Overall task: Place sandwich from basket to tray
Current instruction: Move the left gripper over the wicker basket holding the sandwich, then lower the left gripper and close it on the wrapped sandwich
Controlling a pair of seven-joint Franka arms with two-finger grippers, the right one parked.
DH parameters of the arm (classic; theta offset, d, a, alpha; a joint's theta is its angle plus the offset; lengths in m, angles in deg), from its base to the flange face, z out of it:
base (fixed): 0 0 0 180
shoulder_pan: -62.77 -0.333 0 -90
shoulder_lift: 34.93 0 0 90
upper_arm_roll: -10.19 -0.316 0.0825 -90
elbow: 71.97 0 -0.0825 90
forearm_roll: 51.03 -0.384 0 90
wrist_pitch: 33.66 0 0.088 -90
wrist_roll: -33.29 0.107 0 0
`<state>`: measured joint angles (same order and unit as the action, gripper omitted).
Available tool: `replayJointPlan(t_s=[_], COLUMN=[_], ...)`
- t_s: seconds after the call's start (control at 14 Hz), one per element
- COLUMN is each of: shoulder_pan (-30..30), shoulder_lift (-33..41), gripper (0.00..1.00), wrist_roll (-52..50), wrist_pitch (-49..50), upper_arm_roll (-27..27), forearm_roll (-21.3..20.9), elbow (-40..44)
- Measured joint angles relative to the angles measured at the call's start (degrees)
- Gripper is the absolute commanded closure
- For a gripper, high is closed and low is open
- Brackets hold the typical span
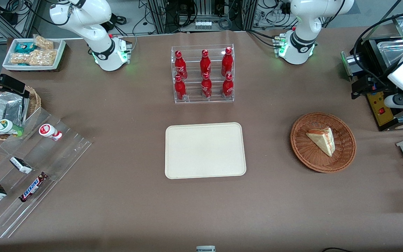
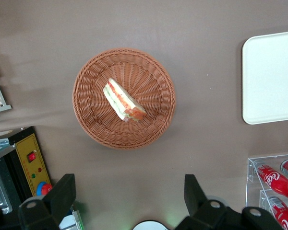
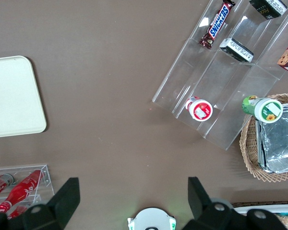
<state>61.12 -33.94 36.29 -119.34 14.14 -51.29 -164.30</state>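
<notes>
Left wrist view looks straight down on the basket (image 2: 124, 98), with the sandwich (image 2: 123, 100) lying across its middle, cut edge and its red and green layers turned upward. The gripper (image 2: 127, 201) hangs high above the counter (image 2: 134, 24), beside the black and yellow machine, well away from the basket's rim, and its two fingers (image 2: 62, 196) are spread wide apart with nothing between them. That height and spread suit an approach not yet begun: my reading is that the arm is lined up to look the basket over first.

In the front view the sandwich (image 1: 322, 140) rests a little off-centre in the basket (image 1: 323, 141), toward the working arm's end of the counter, while the tray (image 1: 205, 150) sits bare in the middle, well apart from the basket and nearer the front camera than the rack of red bottles (image 1: 204, 74). The gripper (image 1: 362, 87) shows at the frame's edge, farther from the camera than the basket.

The wedge lies flat on a shallow woven surface (the low rim should not obstruct a descent), so a grasp across its narrow thickness looks the likeliest way in. The clear wrap may be slippery, and the soft bread could crush under a hard squeeze. The whole task is still ahead.
</notes>
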Motion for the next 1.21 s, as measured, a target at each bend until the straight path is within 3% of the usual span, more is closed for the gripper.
replayJointPlan(t_s=[0.36,0.64,0.93,1.21], shoulder_pan=[0.0,-0.06,-0.9,-2.82], shoulder_lift=[-1.42,-2.02,-2.34,-4.09], gripper=[0.0,0.0,0.0,0.0], wrist_roll=[-0.02,-0.49,-1.09,-8.79], wrist_pitch=[-4.5,-17.11,-31.98,-38.64], upper_arm_roll=[0.0,-0.03,-1.45,-1.98], forearm_roll=[-0.32,-3.41,-3.8,-3.8], elbow=[-7.69,-18.75,-29.95,-34.32])
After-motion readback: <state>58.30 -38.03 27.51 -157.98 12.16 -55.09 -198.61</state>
